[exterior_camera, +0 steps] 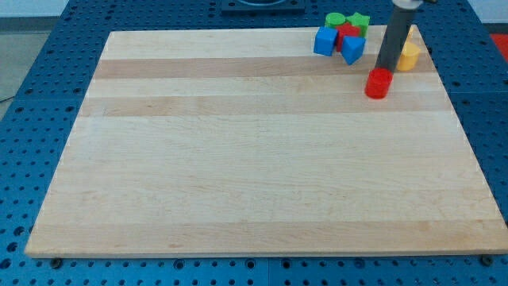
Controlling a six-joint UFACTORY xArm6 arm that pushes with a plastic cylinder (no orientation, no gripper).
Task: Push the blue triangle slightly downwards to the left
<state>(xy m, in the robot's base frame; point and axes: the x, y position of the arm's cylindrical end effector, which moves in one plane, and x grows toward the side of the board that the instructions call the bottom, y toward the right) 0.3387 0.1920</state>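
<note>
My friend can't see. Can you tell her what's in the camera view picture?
A dark rod reaches down to a wooden board, my tip just above a red cylinder. Left of it cluster a blue triangle, blue cube, red block and two green blocks; a yellow block sits right.

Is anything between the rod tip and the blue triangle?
No. In the camera view, only bare board separates my tip from the blue triangle, which lies up and to the view's left. The red cylinder sits just below the tip.

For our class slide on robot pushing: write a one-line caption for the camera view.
My tip stands above the red cylinder, right of the blue triangle in the top-right cluster.
</note>
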